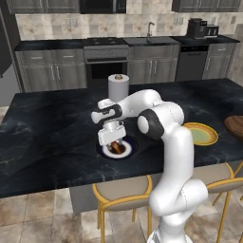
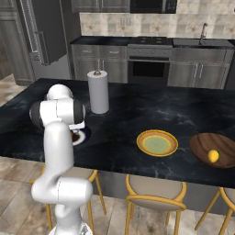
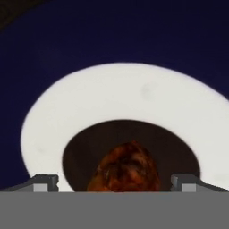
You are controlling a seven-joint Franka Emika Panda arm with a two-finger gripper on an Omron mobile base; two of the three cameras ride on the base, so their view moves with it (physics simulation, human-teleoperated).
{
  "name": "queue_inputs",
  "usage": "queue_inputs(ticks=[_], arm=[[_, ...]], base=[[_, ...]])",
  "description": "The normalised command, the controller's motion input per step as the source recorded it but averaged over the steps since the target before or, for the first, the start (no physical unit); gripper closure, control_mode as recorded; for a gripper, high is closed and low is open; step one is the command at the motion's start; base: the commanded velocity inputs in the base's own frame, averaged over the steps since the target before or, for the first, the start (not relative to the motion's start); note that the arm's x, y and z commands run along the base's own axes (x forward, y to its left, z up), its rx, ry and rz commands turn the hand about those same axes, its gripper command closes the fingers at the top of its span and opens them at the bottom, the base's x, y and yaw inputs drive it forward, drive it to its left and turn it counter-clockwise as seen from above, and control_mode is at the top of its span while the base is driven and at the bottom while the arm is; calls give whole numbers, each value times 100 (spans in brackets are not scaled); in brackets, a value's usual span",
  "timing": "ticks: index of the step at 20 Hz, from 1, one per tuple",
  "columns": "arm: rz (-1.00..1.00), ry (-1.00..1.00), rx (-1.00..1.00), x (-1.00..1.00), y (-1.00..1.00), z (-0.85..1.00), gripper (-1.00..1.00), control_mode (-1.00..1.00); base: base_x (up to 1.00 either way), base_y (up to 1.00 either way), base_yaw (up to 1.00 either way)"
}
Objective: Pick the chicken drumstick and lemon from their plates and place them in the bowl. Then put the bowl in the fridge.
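Observation:
The chicken drumstick, brown-orange, lies in the dark centre of the blue-rimmed plate. My gripper is open just above it, one fingertip on each side of the meat, not closed on it. From the left base view the gripper hangs over that plate and the drumstick. The yellow-orange plate is bare. The lemon lies inside the wooden bowl at the island's right end. The dark fridge stands at the back left.
A paper towel roll stands upright just behind the blue plate. Yellow stools line the island's near edge. Cabinets, an oven and a sink line the back wall.

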Motion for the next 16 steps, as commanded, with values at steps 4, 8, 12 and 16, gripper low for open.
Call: queue_inputs(ticks=[4, 8, 12, 16], arm=[[2, -11, 0, -3, 0, -13, 100, -100], [1, -9, 2, -20, 0, -16, 100, -100], [0, -9, 1, -34, 0, -5, 100, -100], [0, -7, 6, -32, -3, 7, 100, -100]], base=[[0, 0, 0], [0, 0, 0], [0, 0, 0], [0, 0, 0]])
